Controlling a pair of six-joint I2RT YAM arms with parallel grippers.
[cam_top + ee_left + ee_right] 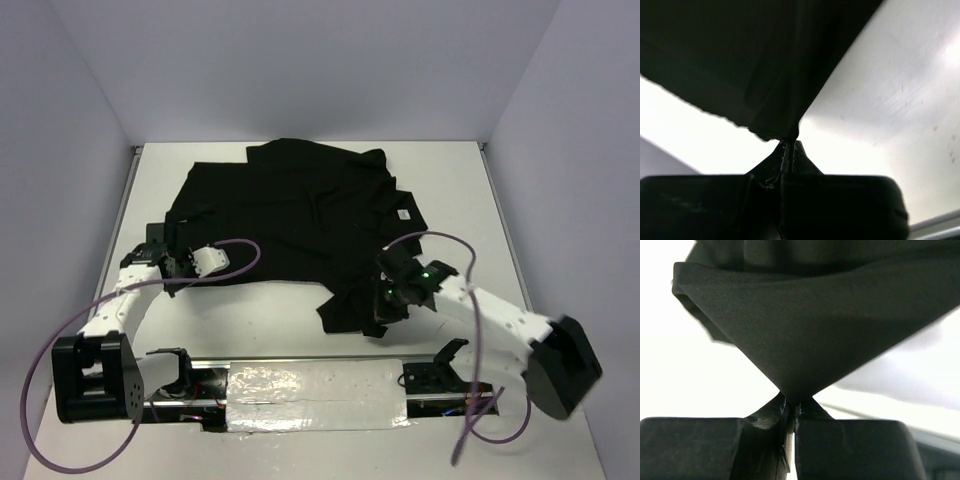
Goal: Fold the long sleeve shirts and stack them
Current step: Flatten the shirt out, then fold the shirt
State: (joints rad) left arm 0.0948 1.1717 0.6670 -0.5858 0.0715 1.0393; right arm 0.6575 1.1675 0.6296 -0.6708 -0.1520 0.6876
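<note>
On the table (270, 315), shirt (300, 210) lies crosswise

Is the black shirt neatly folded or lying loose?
Loose: the shirt lies crumpled and spread on the table, one part trailing toward the near edge.

One camera overhead, two on the wrists.
The overhead camera is facing down on the whole table (285, 322) from its near edge; the wrist cameras are looking past the left gripper (789, 145) and right gripper (791, 405), close on the black shirt (290, 210), probably its near edges.
</note>
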